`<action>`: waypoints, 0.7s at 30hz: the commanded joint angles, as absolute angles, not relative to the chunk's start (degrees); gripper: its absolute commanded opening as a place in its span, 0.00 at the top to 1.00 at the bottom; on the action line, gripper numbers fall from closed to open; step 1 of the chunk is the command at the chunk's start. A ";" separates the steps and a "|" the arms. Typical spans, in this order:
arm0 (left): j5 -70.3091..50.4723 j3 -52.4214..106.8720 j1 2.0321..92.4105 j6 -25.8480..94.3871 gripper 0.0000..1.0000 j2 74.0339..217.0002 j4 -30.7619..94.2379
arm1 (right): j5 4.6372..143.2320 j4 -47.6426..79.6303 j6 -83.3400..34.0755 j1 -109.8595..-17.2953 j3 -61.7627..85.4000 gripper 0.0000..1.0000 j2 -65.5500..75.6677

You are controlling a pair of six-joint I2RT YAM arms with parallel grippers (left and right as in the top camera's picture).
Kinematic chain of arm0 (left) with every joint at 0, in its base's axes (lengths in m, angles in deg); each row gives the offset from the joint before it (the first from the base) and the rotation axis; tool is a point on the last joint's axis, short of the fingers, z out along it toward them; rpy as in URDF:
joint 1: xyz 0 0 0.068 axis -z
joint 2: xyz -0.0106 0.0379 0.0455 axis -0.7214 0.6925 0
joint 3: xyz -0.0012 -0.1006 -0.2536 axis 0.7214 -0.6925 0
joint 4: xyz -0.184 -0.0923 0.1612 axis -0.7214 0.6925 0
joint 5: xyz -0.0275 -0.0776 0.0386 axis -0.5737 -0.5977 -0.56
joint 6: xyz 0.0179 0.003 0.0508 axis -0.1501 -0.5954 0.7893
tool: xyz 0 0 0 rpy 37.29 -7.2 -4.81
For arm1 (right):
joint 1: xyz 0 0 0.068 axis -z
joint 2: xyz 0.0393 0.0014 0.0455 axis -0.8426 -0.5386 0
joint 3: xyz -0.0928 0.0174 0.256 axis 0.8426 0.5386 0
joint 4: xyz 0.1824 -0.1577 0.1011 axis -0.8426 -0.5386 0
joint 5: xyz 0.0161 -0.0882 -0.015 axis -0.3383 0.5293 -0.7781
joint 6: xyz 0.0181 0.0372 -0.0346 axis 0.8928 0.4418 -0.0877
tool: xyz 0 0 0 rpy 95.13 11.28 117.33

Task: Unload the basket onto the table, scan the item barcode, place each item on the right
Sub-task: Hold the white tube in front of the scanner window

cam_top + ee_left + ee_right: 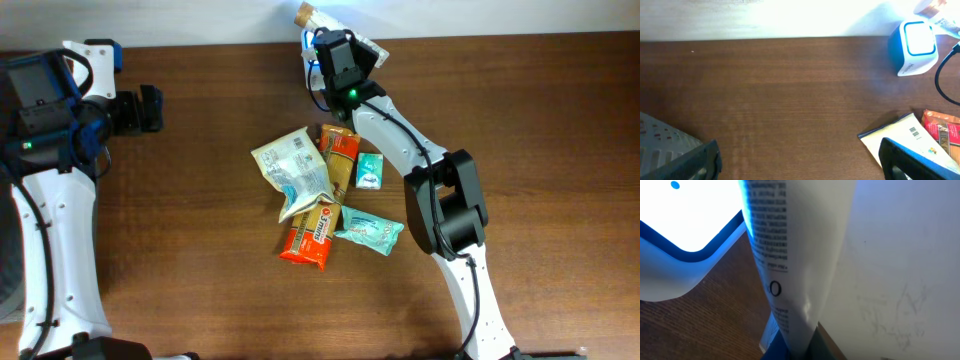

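White tube (790, 255) clenched in right end effector (318, 40), held just beside lit scanner (914, 47) at far tabletop (180, 280) edge, wall close behind. Packets heaped mid-tabletop: cream pouch (292, 170), orange packet (338, 155), teal box (369, 171), red packet (310, 232) — right arm reached past them. Left end effector (150, 108) spread wide, nothing gripped, at left side — open wood seen between it and heap.

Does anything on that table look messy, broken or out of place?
Only the snack packets: they lie in a loose heap in the middle of the table, overlapping at odd angles, and the cream packet looks crumpled. Nothing appears spilled or torn.
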State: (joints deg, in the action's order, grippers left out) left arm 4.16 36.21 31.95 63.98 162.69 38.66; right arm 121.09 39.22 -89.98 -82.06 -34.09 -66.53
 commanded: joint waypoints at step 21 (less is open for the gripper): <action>3.52 36.43 31.78 63.46 0.01 161.96 38.72 | 120.33 26.67 -80.00 -84.83 -35.49 0.96 -55.41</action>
